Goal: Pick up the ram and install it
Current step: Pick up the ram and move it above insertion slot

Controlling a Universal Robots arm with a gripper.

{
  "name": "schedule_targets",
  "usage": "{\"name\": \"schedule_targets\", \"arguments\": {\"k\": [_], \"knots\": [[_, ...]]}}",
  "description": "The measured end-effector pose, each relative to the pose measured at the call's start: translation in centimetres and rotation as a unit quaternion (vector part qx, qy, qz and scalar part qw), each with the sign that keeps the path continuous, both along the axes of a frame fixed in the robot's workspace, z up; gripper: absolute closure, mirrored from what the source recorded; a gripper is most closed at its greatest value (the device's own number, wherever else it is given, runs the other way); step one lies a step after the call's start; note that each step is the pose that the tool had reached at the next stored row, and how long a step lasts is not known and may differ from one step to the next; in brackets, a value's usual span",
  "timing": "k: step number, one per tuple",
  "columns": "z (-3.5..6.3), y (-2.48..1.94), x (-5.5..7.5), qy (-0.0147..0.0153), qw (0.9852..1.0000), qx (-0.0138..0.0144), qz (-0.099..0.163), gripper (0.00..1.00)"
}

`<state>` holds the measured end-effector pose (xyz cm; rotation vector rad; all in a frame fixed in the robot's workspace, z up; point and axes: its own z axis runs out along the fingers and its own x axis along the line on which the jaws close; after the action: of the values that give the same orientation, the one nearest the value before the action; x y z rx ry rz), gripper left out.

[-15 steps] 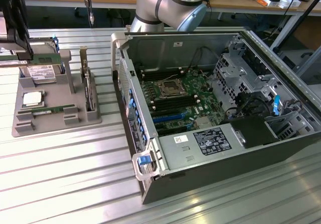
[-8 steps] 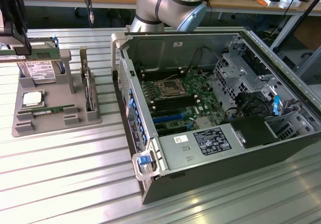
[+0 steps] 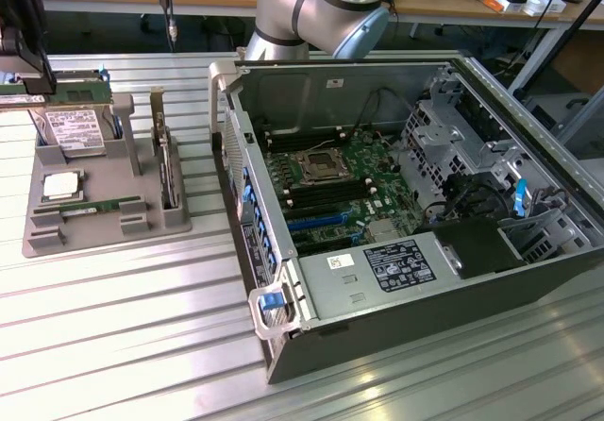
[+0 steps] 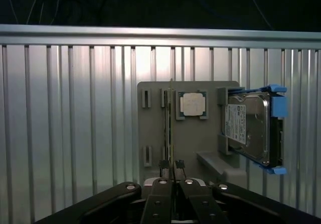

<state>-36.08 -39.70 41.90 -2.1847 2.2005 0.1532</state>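
Tool: closed, a green ram stick btwn its 2 fingers, hanging well above the grey tray.
Ram: one on edge in its tray slot, just beside the CPU; another already lifted.
Pick: done; looks best w/ fingers kept shut on the stick, square to its flat faces.
HDD: apart, no snag likely.

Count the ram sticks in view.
2: one is held in the gripper, one sits in the gray holder, beside the processor chip; more could be hidden inside the case.
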Motion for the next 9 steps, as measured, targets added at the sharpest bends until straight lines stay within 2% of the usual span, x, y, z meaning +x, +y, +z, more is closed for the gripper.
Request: {"name": "schedule_targets", "arguments": {"k": [9], "knots": [[1.33,0.0,0.0,0.0,1.0,0.0035,0.0,0.88]]}}
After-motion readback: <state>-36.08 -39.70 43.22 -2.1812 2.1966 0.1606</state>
